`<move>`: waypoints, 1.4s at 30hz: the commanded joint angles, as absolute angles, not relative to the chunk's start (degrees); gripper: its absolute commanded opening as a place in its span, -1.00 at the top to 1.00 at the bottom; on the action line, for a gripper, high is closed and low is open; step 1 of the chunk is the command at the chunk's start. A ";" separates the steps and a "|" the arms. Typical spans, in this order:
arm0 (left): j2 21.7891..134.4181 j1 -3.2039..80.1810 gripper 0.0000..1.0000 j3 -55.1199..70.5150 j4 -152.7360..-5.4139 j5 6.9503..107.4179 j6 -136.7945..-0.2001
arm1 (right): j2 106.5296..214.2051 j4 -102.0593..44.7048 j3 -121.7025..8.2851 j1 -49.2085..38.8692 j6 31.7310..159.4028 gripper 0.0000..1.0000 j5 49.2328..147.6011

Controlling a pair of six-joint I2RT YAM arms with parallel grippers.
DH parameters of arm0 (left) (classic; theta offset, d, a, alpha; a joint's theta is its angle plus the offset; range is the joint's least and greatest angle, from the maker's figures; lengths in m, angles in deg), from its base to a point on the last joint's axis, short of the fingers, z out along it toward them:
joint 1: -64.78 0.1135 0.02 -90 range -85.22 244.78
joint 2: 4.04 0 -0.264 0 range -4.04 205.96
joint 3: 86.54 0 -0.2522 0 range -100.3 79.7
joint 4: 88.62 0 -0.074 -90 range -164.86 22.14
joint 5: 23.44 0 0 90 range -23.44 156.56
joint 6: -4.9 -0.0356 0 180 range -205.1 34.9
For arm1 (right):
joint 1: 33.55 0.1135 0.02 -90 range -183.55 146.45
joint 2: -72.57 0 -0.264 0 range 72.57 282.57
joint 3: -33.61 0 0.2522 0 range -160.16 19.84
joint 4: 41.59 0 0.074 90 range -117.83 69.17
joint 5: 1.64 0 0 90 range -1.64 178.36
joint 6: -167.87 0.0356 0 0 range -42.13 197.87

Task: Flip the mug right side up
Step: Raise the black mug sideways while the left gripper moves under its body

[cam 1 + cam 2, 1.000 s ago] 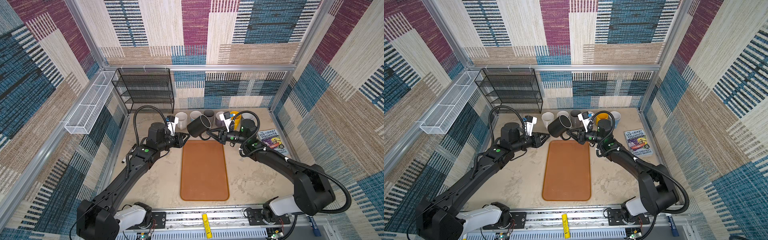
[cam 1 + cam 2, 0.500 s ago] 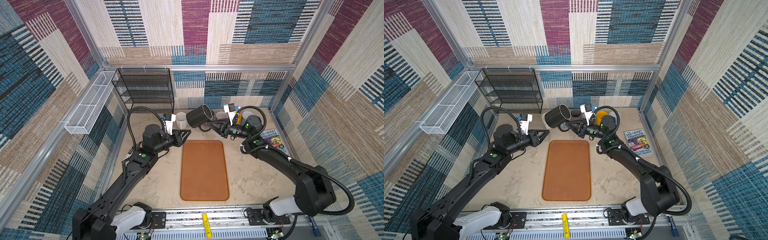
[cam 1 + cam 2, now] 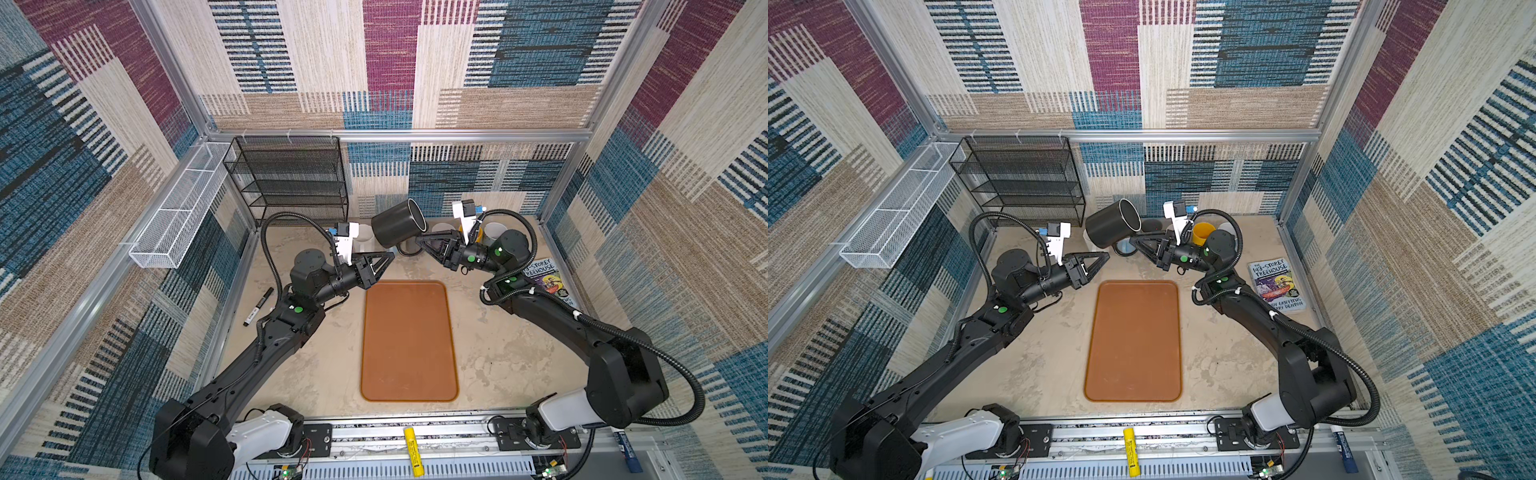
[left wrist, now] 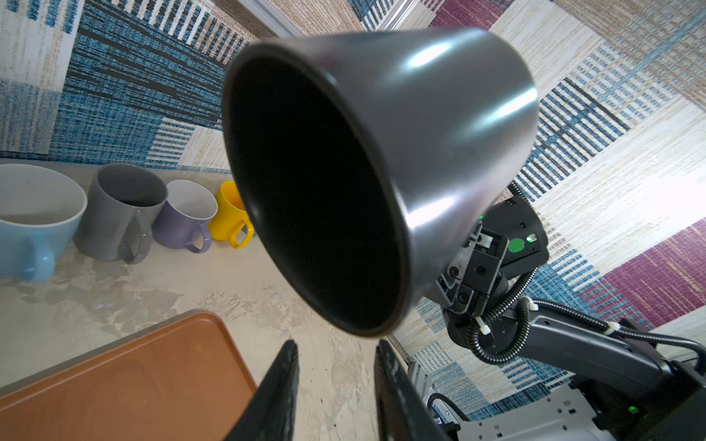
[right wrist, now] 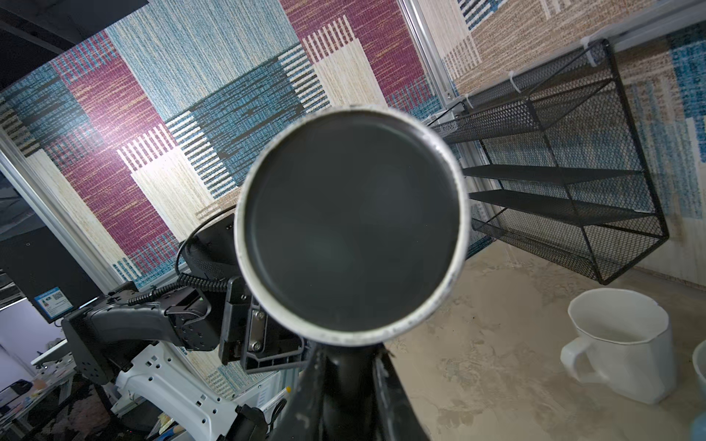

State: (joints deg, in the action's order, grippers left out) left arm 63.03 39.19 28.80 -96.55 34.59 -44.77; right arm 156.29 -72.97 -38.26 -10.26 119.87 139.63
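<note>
The black mug (image 3: 397, 226) (image 3: 1111, 228) hangs in the air above the back of the table, tipped on its side. My right gripper (image 3: 417, 241) (image 3: 1133, 240) (image 5: 345, 351) is shut on its handle. In the right wrist view the mug's white-ringed base (image 5: 351, 229) faces the camera. In the left wrist view its dark mouth (image 4: 317, 198) faces my left gripper (image 4: 336, 343). That left gripper (image 3: 388, 259) (image 3: 1104, 257) sits just below and left of the mug, open, with nothing between its fingers.
A brown tray (image 3: 409, 340) lies mid-table. Upright mugs line the back wall: white (image 5: 619, 343), blue (image 4: 30, 225), grey (image 4: 114, 214), purple (image 4: 183, 217), yellow (image 4: 229, 214). A black wire rack (image 3: 291, 178), a book (image 3: 548, 278) and a marker (image 3: 257, 305) stand around.
The right gripper has lifted the mug up, tipping it. The left gripper drew back to the left, then edged back toward the mug.
</note>
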 commanded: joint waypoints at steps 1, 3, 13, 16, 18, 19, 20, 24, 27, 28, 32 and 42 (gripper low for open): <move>63.73 39.13 0.30 29.51 -107.62 31.01 -41.30 | 156.49 -83.29 -38.65 -10.15 124.05 1.00 140.79; 64.46 39.05 0.30 29.62 -109.32 29.85 -40.45 | 156.84 -84.93 -38.52 -10.13 125.19 1.00 141.39; 65.77 38.68 0.29 30.56 -117.62 28.89 -38.36 | 156.97 -87.59 -38.12 -9.18 126.51 1.00 142.48; 66.16 38.54 0.28 30.48 -118.94 28.30 -38.05 | 157.44 -88.22 -38.23 -8.36 126.91 1.00 142.33; 66.35 38.32 0.28 30.39 -119.62 28.04 -37.99 | 157.78 -88.47 -38.53 -7.69 127.04 1.00 142.41; 66.36 38.24 0.28 30.38 -120.08 27.98 -37.88 | 157.95 -88.63 -38.64 -7.33 126.95 1.00 142.50; 66.42 38.17 0.28 30.33 -120.63 27.99 -37.73 | 158.08 -88.65 -38.84 -6.90 126.91 1.00 142.67; 66.31 38.12 0.28 30.95 -123.87 28.36 -36.84 | 158.17 -88.65 -38.82 -5.79 126.73 1.00 142.03; 66.14 38.06 0.28 31.49 -126.00 28.60 -36.29 | 158.50 -89.29 -38.60 -5.21 126.81 1.00 142.01; 66.18 38.06 0.30 31.62 -126.86 28.64 -36.07 | 158.67 -89.71 -38.52 -4.97 127.06 1.00 141.93; 66.08 38.14 0.40 33.27 -132.31 29.56 -34.37 | 159.40 -92.27 -37.56 -4.48 128.52 1.00 141.65; 64.10 38.15 0.60 34.01 -136.33 29.73 -32.91 | 159.80 -95.96 -35.32 -3.14 129.10 1.00 141.84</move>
